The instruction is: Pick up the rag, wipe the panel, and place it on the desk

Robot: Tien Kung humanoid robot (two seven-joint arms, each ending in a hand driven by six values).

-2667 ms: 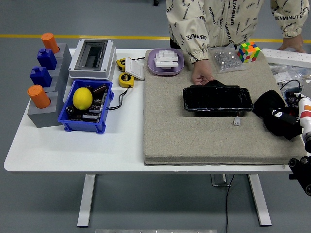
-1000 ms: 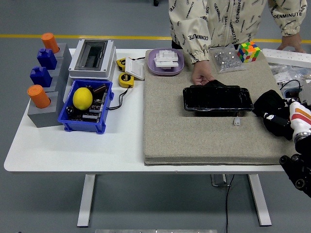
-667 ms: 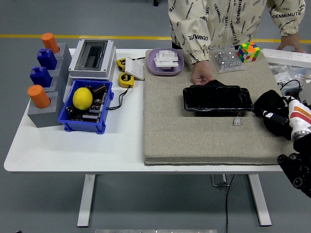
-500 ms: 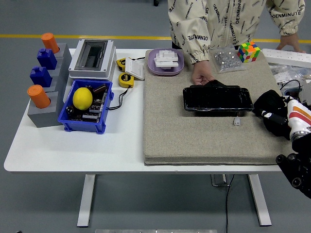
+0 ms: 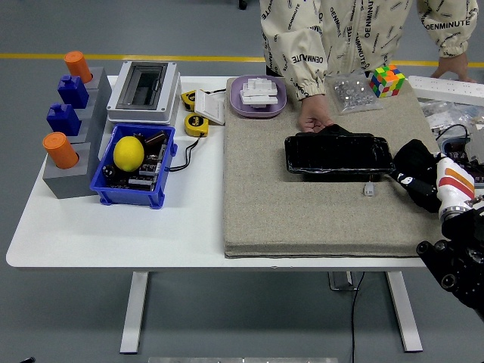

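A blue bin [image 5: 134, 185] holding a yellow lemon [image 5: 128, 152] is sitting on the left of the white desk [image 5: 113, 227]. On the grey mat [image 5: 302, 212], a person's hand [image 5: 314, 119] is resting at the far edge of the glossy black panel [image 5: 339, 153]. Just right of the panel, the black rag [image 5: 417, 162] is lying bunched on the mat, with the right hand [image 5: 432, 181] reaching onto it; whether its fingers are gripping the cloth cannot be told.

The panel [image 5: 339, 153] lies on the mat [image 5: 302, 204]; the rag [image 5: 418, 172] is to its right, the bin [image 5: 134, 168] far left on the desk [image 5: 113, 227].
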